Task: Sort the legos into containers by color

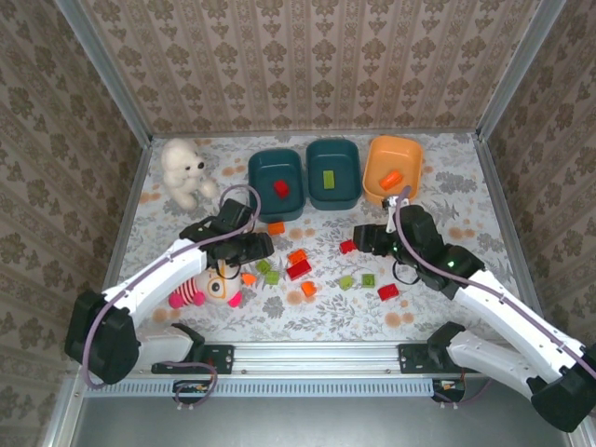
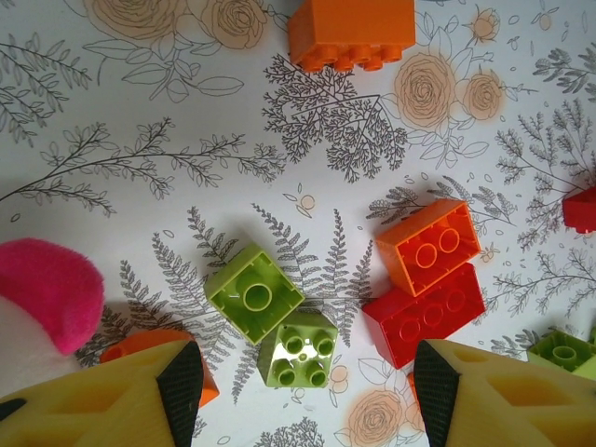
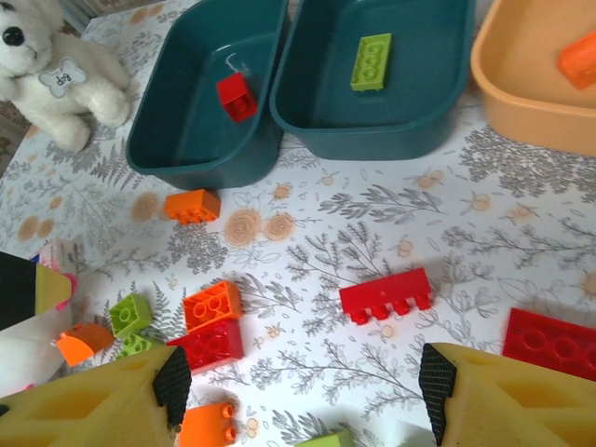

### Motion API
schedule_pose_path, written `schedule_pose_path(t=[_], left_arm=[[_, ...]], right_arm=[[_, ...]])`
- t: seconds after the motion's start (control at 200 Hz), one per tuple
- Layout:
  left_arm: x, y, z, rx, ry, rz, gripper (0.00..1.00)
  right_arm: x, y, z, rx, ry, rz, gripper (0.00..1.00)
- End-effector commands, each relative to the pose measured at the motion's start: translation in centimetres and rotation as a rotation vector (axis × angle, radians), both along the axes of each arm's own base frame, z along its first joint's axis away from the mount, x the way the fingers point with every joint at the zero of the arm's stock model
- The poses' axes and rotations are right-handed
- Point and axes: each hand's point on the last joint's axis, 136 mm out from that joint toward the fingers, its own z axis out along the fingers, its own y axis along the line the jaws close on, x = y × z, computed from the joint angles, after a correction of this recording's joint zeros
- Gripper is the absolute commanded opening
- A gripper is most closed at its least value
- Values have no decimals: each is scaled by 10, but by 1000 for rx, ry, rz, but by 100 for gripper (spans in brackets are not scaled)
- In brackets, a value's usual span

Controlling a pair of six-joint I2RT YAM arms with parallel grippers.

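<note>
Overhead, 3 tubs sit in a row at the far side of the floral mat (image 1: 447, 186). Left teal tub (image 1: 275, 166) holds 1 red brick (image 1: 281, 189), middle teal tub (image 1: 335, 156) holds 1 green brick (image 1: 328, 178), and orange tub (image 1: 396, 152) holds 1 orange brick (image 1: 390, 179). Other legos lie loose on the mat between tubs and arm bases. Left gripper (image 1: 261, 250) is over the left end of that scatter. Right gripper (image 1: 358, 240) is just beside a long red brick (image 1: 347, 247).

Left wrist cam gives detail overhead lacks. Left claw is spread wide with nothing in it, black pads (image 2: 182, 386) at both bottom corners. Upper green lego (image 2: 253, 293) touches lower green lego (image 2: 298, 349), which sits just ahead of the gap. To their right, an orange lego (image 2: 433, 247) touches a red lego (image 2: 424, 314).

Right wrist cam: right claw is also wide and empty. The long red brick lies on the mat ahead of the gap, apart from both fingers. A flat red plate (image 3: 554, 345) sits near the right-hand finger.

In the way:
- Striped doll (image 1: 209, 287) lies against the left arm, its pink plush end (image 2: 47, 293) just beside the left-hand finger.
- A half-hidden orange piece (image 2: 140, 346) is tucked under that finger.
- White bear (image 1: 184, 170) stands just beside the left teal tub.
</note>
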Motion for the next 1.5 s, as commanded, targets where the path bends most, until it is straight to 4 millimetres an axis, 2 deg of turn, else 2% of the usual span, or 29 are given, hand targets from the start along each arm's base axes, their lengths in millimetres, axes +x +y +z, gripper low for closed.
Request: schedule_pose_path(t=[0.0, 0.385, 0.485, 0.565, 0.64, 0.715, 0.815, 0.975, 1.06, 1.495], left_arm=[[7, -11, 6, -15, -14, -23, 64], [9, -21, 1, -8, 8, -28, 64], [11, -31, 2, 6, 11, -67, 64], [11, -50, 8, 20, -5, -157, 64], [7, -63, 6, 72, 19, -239, 64], [-2, -73, -3, 123, 71, -299, 67], [-13, -87, -10, 176, 108, -401, 76], [-32, -93, -23, 286, 112, -623, 71], [-37, -90, -33, 320, 117, -681, 70], [-31, -94, -69, 367, 130, -767, 70]], right_arm=[[-7, -14, -8, -36, 15, -51, 70], [-13, -16, -17, -47, 33, -42, 69], [-11, -13, -19, -50, 39, -32, 69], [-10, -11, -22, -53, 44, -28, 69], [-9, -10, -23, -52, 45, -27, 69], [-8, -8, -21, -49, 43, -24, 69], [-7, -7, -21, -51, 45, -18, 69], [-9, -7, -22, -51, 53, -17, 69], [-12, -8, -22, -50, 59, -15, 69], [-17, -14, -18, -54, 65, -29, 69]])
